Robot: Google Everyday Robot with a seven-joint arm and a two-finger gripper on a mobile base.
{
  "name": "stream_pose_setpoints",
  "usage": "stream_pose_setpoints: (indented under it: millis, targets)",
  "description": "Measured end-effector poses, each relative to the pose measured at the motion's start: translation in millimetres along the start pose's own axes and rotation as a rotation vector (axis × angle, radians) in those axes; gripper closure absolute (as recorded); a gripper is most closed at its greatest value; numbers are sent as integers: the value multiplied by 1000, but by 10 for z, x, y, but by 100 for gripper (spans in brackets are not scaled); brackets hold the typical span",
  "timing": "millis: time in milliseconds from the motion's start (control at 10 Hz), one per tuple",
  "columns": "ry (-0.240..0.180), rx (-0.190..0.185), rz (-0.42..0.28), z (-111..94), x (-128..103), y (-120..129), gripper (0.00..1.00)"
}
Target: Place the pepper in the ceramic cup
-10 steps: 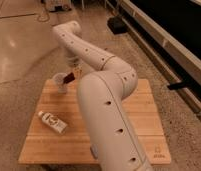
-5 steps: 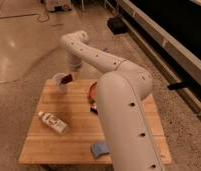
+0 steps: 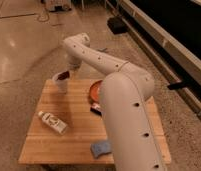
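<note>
Your claw [image 3: 70, 70] sits at the far left corner of the wooden tabletop [image 3: 74, 142], directly above the ceramic cup [image 3: 60, 84]. Whether it is spread or closed I cannot tell; the wrist and the white arm cover it.

The pepper [image 3: 64, 75] shows as a small dark red shape at the cup's rim, over the mouth or partly inside it. Whether it is gripped or already resting on the rim cannot be determined.

Handling assessment: judge the pepper light, with a smooth glossy skin that would slip under a loose pinch. It is tapered, so hold it across the thicker middle, not the thin tip. The cup looks rigid and breakable, and light enough to tip if you press on its rim from the side. Treat it accordingly.

Obstructions: the arm's large forward segment blocks the right-centre of the tabletop. The orange-red bowl [image 3: 94, 90] is only half visible behind it, and the flat black-and-red box [image 3: 96, 108] shows just one end. The white labelled bottle [image 3: 52, 122] lies on its side, well apart from the cup. A blue object [image 3: 100, 148] near the front edge is too indistinct to name.
</note>
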Motion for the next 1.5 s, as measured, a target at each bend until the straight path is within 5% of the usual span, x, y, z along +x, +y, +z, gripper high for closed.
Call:
stream_pose_setpoints:
  millis: [600,900,1300,1500]
  targets:
    - [-27,65,-26,195,-11,-330,100]
    - [-89,90,-60,258,-116,-426,98]
    - [-72,72,-46,248,-58,-474,60]
    - [-78,64,-45,271,-29,-539,58]
